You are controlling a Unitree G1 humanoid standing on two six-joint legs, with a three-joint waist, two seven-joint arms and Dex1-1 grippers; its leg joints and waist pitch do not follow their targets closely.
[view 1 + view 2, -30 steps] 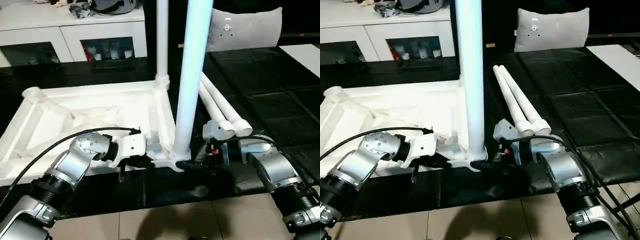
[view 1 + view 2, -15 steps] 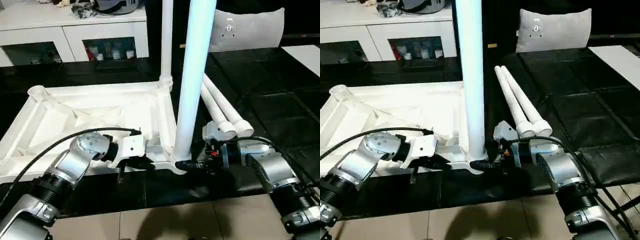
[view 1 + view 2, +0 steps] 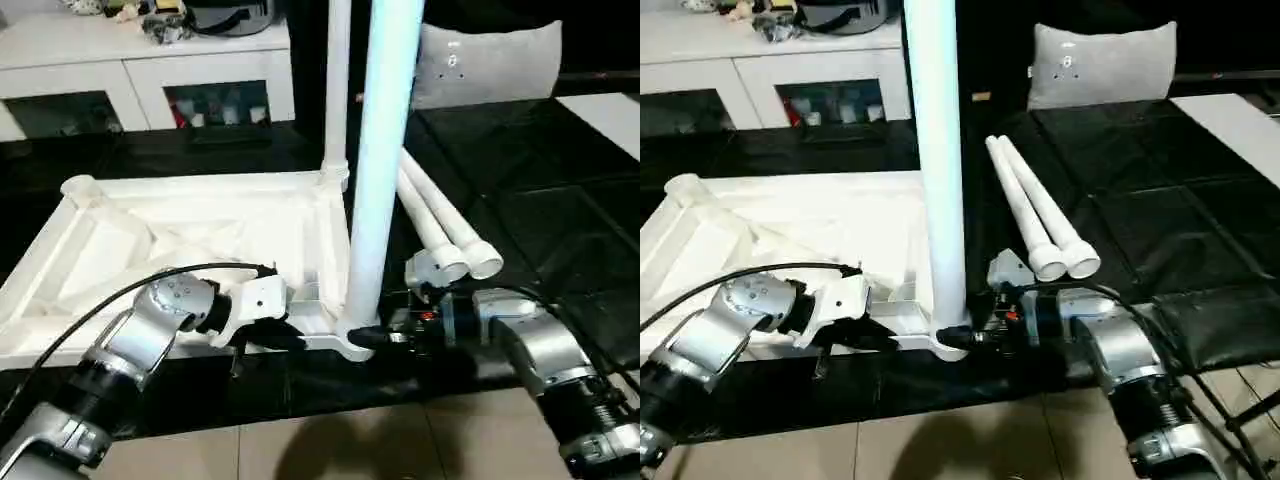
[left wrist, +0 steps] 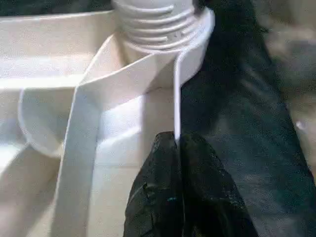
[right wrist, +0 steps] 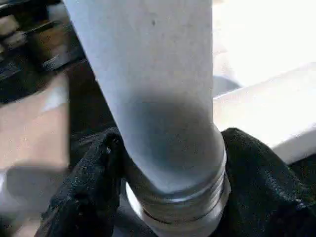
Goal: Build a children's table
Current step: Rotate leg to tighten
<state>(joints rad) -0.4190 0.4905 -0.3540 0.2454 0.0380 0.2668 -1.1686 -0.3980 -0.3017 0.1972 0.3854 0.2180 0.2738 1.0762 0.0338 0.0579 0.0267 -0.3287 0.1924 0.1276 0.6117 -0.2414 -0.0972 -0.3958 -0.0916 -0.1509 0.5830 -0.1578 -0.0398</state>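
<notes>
The white table top (image 3: 150, 230) lies upside down on the black mat, ribbed underside up. One white leg (image 3: 337, 90) stands upright in the far right corner socket. A second leg (image 3: 380, 150) stands in the near right socket (image 3: 350, 340). My right gripper (image 3: 375, 338) is shut on this leg's threaded base, with a black finger (image 5: 94, 182) on each side of it. My left gripper (image 3: 290, 335) is shut on the top's thin rim wall (image 4: 175, 98) just beside that socket. Two loose legs (image 3: 440, 225) lie side by side on the mat to the right.
A white cabinet with glass doors (image 3: 150, 70) runs along the back left. A grey cushion (image 3: 490, 60) leans at the back right, with a white panel (image 3: 605, 110) at the far right edge. Tiled floor (image 3: 300, 450) begins at the mat's front edge.
The head views have shifted slightly. Both grippers keep their holds at the near right corner, and the leg stays upright.
</notes>
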